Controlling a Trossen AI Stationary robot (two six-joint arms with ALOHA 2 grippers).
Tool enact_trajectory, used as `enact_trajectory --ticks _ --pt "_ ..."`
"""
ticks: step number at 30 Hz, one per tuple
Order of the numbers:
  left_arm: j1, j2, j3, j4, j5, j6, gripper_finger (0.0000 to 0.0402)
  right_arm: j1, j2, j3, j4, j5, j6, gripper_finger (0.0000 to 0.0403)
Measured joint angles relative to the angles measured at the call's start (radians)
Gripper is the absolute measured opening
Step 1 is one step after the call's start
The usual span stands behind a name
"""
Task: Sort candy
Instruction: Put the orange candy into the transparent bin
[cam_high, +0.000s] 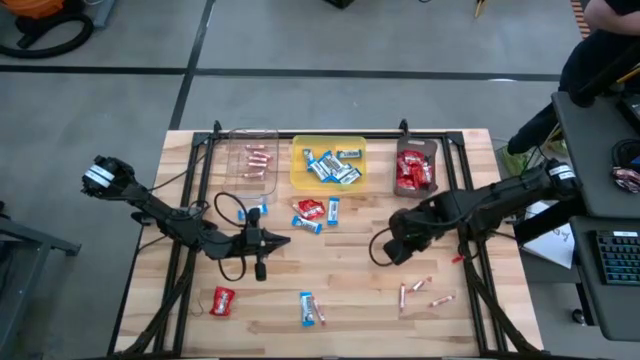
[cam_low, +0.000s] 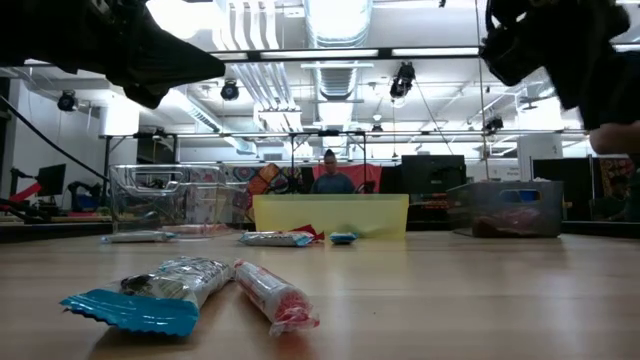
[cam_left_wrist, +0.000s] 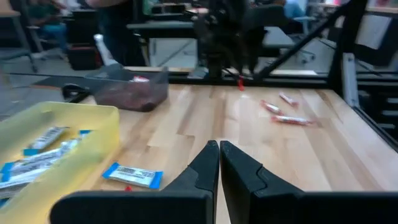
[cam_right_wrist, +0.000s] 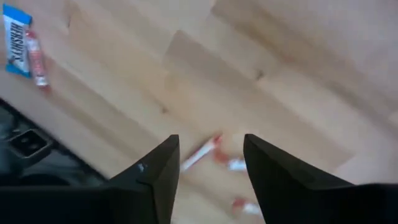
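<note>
Loose candy lies on the wooden table: a red packet (cam_high: 309, 209) and blue-and-white bars (cam_high: 333, 210) near the yellow tray, a red packet (cam_high: 222, 300) at near left, a blue-and-white bar with a pink stick (cam_high: 310, 308) at the near edge, and pink sticks (cam_high: 422, 290) at near right. My left gripper (cam_high: 285, 240) is shut and empty at mid-table; it also shows in its wrist view (cam_left_wrist: 219, 155). My right gripper (cam_high: 388, 250) is open and empty above the table; in its wrist view (cam_right_wrist: 208, 155) the pink sticks (cam_right_wrist: 200, 152) lie beyond the fingers.
Three trays stand in a row at the far side: a clear tray (cam_high: 252, 160) with pink sticks, a yellow tray (cam_high: 328, 165) with blue-and-white bars, and a dark tray (cam_high: 415, 168) with red packets. A person stands beside a desk at far right (cam_high: 600, 60).
</note>
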Motion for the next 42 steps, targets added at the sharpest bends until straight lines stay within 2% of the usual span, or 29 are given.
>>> enact_trajectory --ticks 4,7,15,22,31,42 --pt "0.0 -0.009 0.0 0.017 -0.077 0.019 0.0 0.073 0.046 0.0 0.06 -0.134 0.169 0.0175" --pt "0.0 -0.021 0.0 0.026 -0.086 0.049 0.0 0.138 0.106 0.007 0.111 -0.196 0.267 0.0176" --pt "0.0 -0.037 0.04 0.032 -0.086 0.15 0.0 0.261 0.299 0.101 0.116 -0.218 0.392 0.0176" --pt "-0.007 -0.038 0.063 0.033 -0.084 0.148 0.0 0.336 0.439 0.182 0.112 -0.18 0.411 0.0176" --pt "-0.039 -0.038 0.064 0.032 -0.083 0.137 0.0 0.367 0.53 0.191 0.107 -0.013 0.439 0.0176" --pt "-0.047 -0.037 0.064 0.023 -0.083 0.132 0.0 0.374 0.591 0.188 0.108 0.016 0.474 0.0163"
